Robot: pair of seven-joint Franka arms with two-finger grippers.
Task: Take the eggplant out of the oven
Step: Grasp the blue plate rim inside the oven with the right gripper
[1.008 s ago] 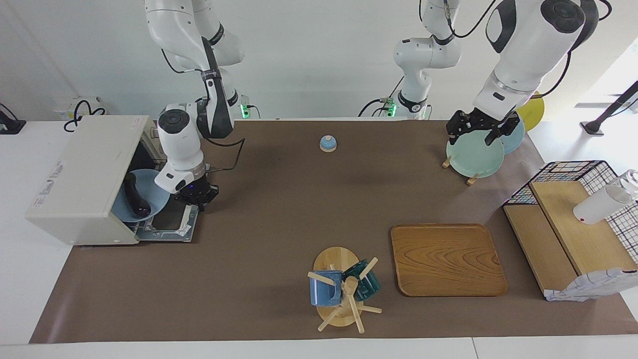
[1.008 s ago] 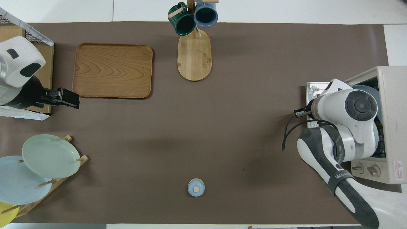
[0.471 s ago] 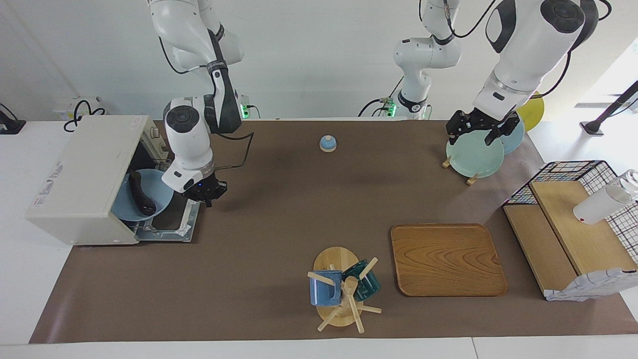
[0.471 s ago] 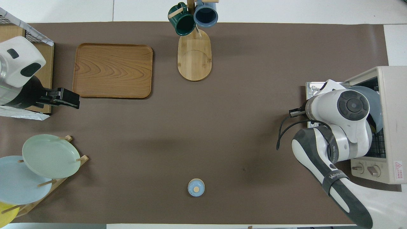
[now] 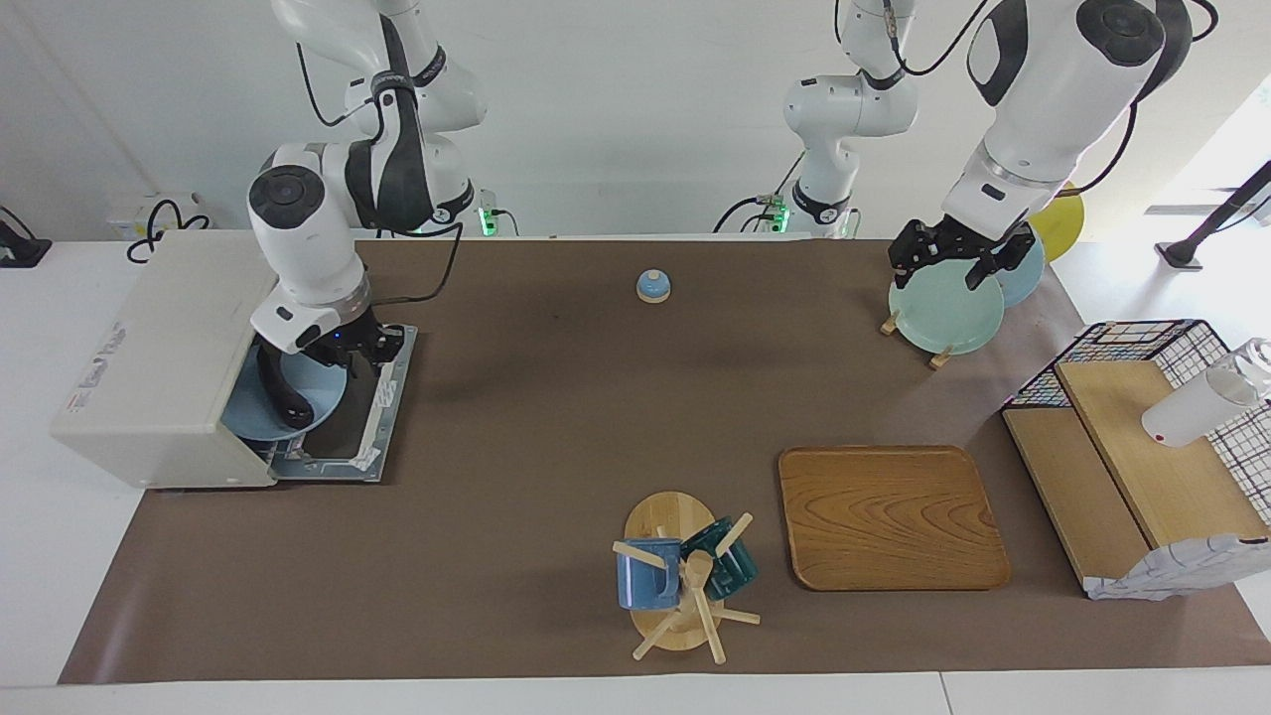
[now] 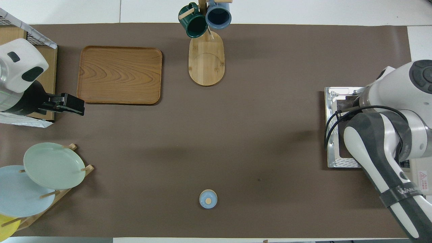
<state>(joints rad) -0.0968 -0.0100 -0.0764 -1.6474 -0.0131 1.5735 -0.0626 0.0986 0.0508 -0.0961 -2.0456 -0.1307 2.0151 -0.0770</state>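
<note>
- The oven (image 5: 164, 357) stands at the right arm's end of the tabletop (image 5: 556, 417) with its drop-down door (image 5: 362, 417) lying flat open in front of it — so the opening step looks done.
- The eggplant (image 5: 278, 392) is not out yet: it lies on a light blue plate (image 5: 253, 417) that sits in the oven's mouth, partly under the oven's top and partly showing past it.
- What is left, as I judge it, is the whole removal: gripping the eggplant, lifting it clear of the oven and setting it down on the tabletop.
- The right gripper (image 5: 343, 348) hangs at the oven's mouth, over the edge of the plate nearer the robots and just beside the eggplant's upper end; the forearm slopes down to it from over the oven's top.
- Its fingers are dark against the dark oven interior — I cannot tell whether they are spread or closed, and it seems not to have hold of the eggplant.
- In the overhead view the right arm's bulk covers the oven's opening, so plate and eggplant are hidden there.
- The left gripper (image 5: 958, 256) waits well apart from the oven, at the left arm's end of the tabletop, beside a pale green plate (image 5: 948, 318) in a wooden rack; its fingers look parted and hold nothing.
</note>
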